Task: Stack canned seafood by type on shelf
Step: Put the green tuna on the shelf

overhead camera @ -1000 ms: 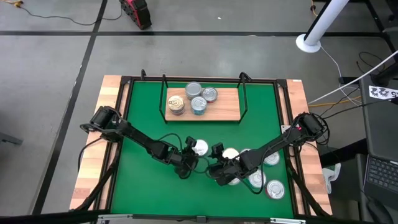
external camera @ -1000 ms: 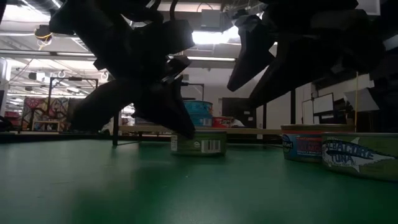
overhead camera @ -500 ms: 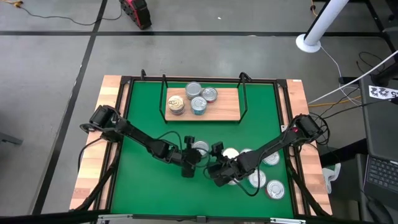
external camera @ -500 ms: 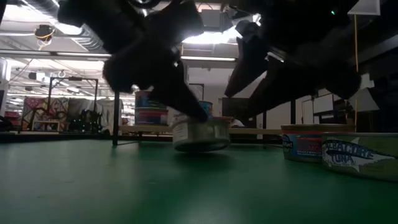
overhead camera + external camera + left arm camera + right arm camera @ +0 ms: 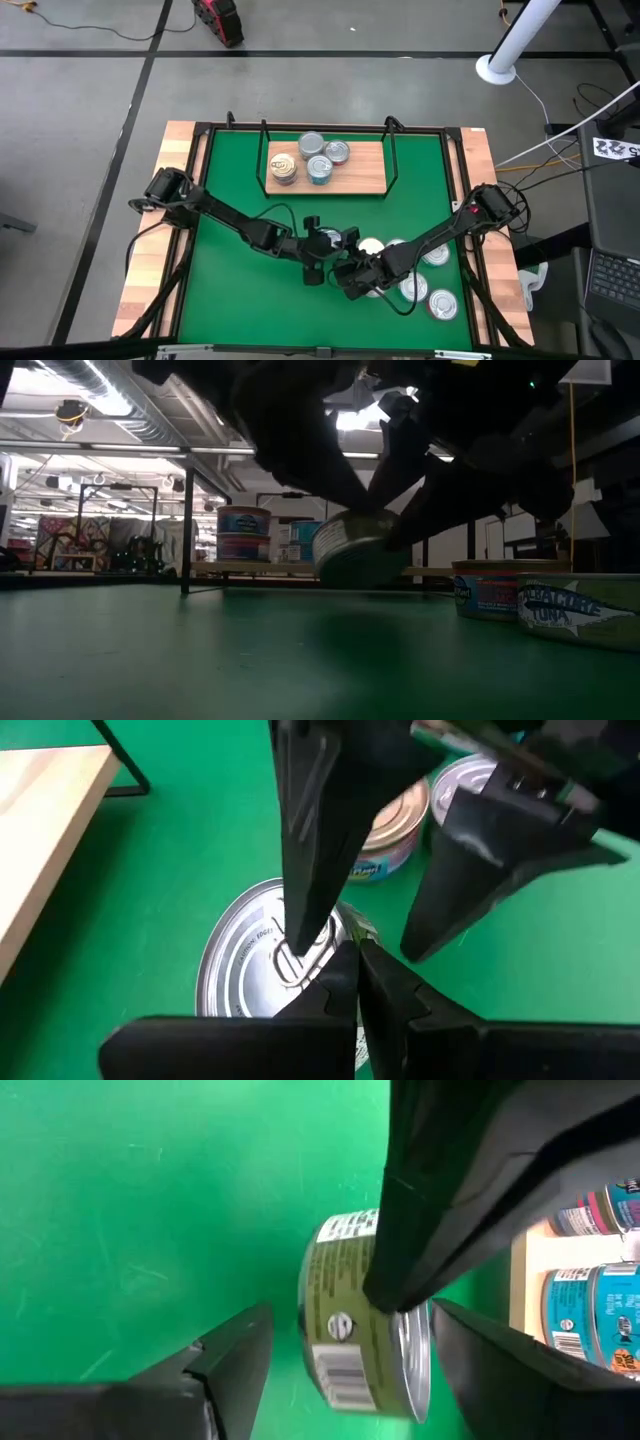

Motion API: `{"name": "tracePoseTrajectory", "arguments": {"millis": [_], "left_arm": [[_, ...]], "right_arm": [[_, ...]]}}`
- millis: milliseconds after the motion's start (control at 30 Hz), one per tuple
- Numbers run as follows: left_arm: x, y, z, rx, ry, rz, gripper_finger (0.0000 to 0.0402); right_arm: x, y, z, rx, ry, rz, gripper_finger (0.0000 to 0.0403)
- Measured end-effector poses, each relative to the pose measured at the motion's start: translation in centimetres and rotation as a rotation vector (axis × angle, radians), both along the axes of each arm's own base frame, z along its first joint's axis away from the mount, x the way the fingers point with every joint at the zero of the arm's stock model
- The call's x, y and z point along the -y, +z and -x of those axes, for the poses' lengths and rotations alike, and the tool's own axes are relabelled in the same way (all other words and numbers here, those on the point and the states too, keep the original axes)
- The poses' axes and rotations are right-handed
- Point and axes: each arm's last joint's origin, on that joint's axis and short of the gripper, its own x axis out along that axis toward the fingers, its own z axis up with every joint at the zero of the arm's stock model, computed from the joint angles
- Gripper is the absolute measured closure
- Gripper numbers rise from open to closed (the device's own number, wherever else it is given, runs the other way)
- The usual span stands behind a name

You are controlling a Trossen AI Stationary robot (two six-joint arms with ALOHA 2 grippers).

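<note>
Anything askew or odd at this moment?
Yes: the olive-sided tin held by the left gripper is tilted and clear of the green mat, near mid-table. The right gripper sits open right beside it, so the two arms crowd each other. Tins on the shelf look orderly.

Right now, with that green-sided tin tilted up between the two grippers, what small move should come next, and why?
Probably the right gripper should close on the tin. The tin hangs tilted off the green mat, the left gripper pinches only its rim, and the right jaws stand open either side.
</note>
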Motion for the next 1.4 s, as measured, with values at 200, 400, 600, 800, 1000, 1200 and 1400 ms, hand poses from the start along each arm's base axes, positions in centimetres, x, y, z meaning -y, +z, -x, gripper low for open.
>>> {"name": "tracePoseTrajectory", "arguments": {"millis": [200,400,600,800,1000,1200,1400], "left_arm": [[0.1,0.9,-0.6,0.024,-0.018,0.058,0.0401],[0.3,1.2,-0.7,0.028,-0.036,0.078,0.0401],[0.2,1.2,-0.7,0.029,-0.036,0.075,0.04],[0.2,1.3,-0.7,0.02,-0.064,0.038,0.0362],[0.6,2.9,-1.4,0.031,-0.132,-0.033,0.0283],[0.3,4.8,-1.0,-0.204,-0.209,-0.177,0.024],[-0.4,6.5,0.1,-0.402,-0.169,-0.271,0.0249]], "right_arm": [[0.0,0.0,0.1,-0.005,-0.001,0.006,0.0134],[0.1,0.0,0.1,-0.003,-0.005,0.015,0.0162],[0.1,-0.1,0.1,-0.011,-0.002,0.016,0.0245],[0.1,-0.1,0.2,-0.024,0.0,0.017,0.0273],[0.2,-0.2,0.3,-0.039,-0.004,0.029,0.0259],[0.6,0.1,0.7,-0.053,-0.022,0.077,0.0256],[2.5,1.2,0.9,-0.087,-0.084,0.161,0.0264]]}}
